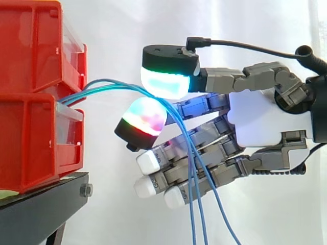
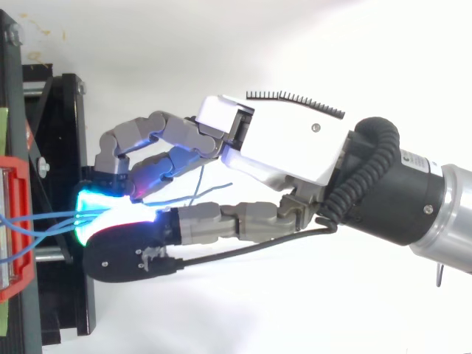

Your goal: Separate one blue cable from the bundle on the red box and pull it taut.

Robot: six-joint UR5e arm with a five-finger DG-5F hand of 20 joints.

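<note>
We've got the robot hand (image 1: 265, 122) pinching the cables (image 1: 192, 204) by the box (image 1: 30, 138); none singled out, all slack.

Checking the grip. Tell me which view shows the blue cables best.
Side view: the cables arch from the bin, pass between the hand's pads and hang down. The top view gives short stretches at the bin.

Robotics lab here: white curtain (image 1: 230, 20) behind, red bins (image 1: 30, 76) stacked on a black stand (image 1: 46, 196) at nine o'clock, robot arm (image 2: 402, 188) at three o'clock.
</note>
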